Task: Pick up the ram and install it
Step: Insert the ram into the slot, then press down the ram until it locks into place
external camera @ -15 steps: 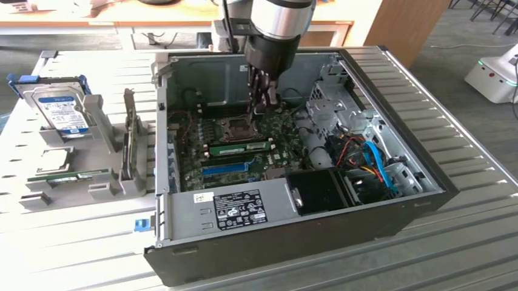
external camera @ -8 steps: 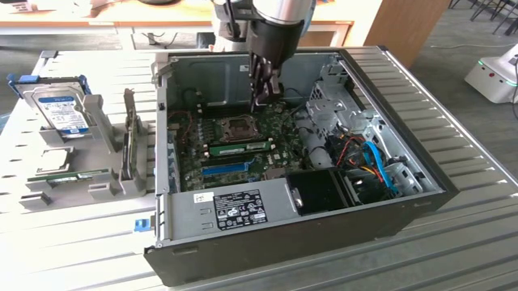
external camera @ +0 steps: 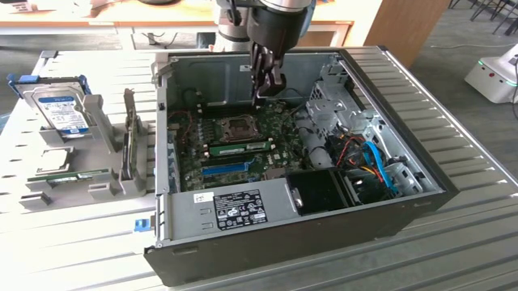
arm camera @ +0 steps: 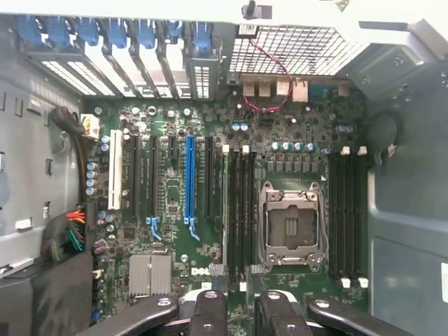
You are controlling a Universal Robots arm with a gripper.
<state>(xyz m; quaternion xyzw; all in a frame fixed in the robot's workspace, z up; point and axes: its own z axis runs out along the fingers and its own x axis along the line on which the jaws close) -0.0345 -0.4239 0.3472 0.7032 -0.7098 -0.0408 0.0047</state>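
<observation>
Slatted grey metal made up the surface (external camera: 453,242), and an open computer case (external camera: 389,224) lay on its side across the middle of it, with the motherboard (external camera: 202,136) facing up.

Your claw (external camera: 267,94) hung inside the case, above the board and near the processor socket (external camera: 239,127). In the wrist view the two dark fingers (arm camera: 210,308) stood apart with nothing between them, so the claw (arm camera: 236,276) was open and empty.

The ram (external camera: 240,147) sat on the board beside the socket, about below the claw. It was a green stick with a pale label, standing between the socket and the long blue slot (external camera: 225,167). It was near the claw but lower, and the claw did not touch it. From the wrist view I cannot tell you which of the dark memory slots beside the socket (arm camera: 290,224) it occupied.

Near the surface's edge at the exterior view's left, a grey rack (external camera: 97,127) held a hard drive (external camera: 63,109) and a second green stick (external camera: 77,177), well apart from the claw.
</observation>
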